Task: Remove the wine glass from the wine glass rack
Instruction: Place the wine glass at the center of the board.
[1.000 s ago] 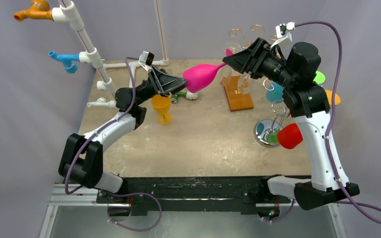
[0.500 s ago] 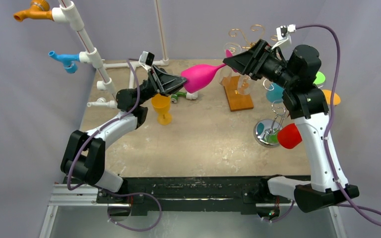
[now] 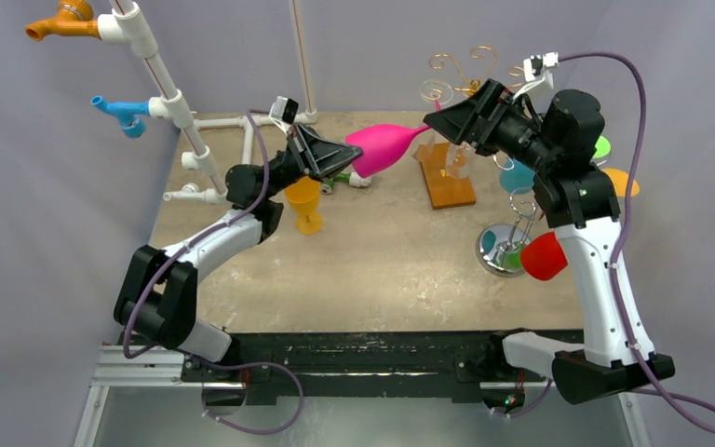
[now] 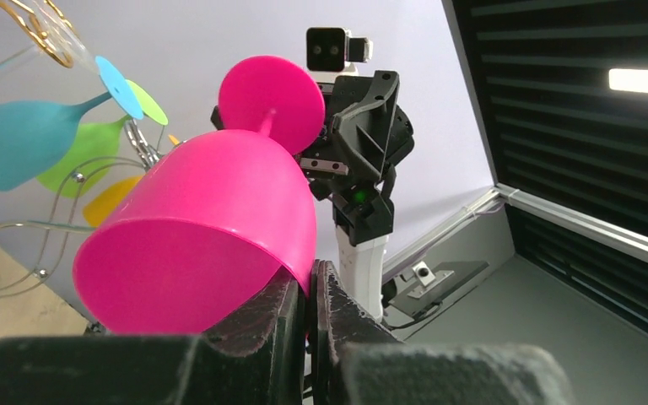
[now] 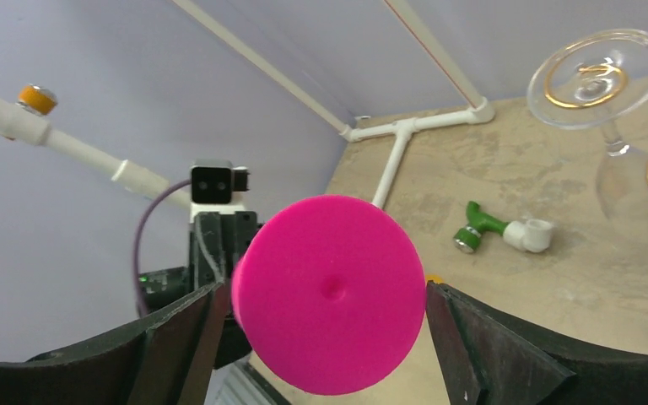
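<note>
A pink wine glass (image 3: 382, 144) hangs level in the air between my two arms, above the back of the table. My left gripper (image 3: 346, 160) is shut on the rim of its bowl; in the left wrist view the fingers (image 4: 291, 316) pinch the bowl's wall (image 4: 202, 228). My right gripper (image 3: 433, 119) is open, with its jaws on either side of the glass's round foot (image 5: 329, 291) and small gaps on both sides. The wire wine glass rack (image 3: 512, 233) stands at the right, with teal, green, orange and red glasses hanging on it.
A yellow glass (image 3: 303, 200) stands upright under my left wrist. A green and white pipe fitting (image 3: 340, 182) lies behind it. A wooden base (image 3: 447, 177) carries gold wire hooks and clear glasses (image 5: 599, 80). A white pipe frame (image 3: 163, 79) rises at the back left.
The pink glass and both grippers have barely moved. The left gripper has closed on the rim.
</note>
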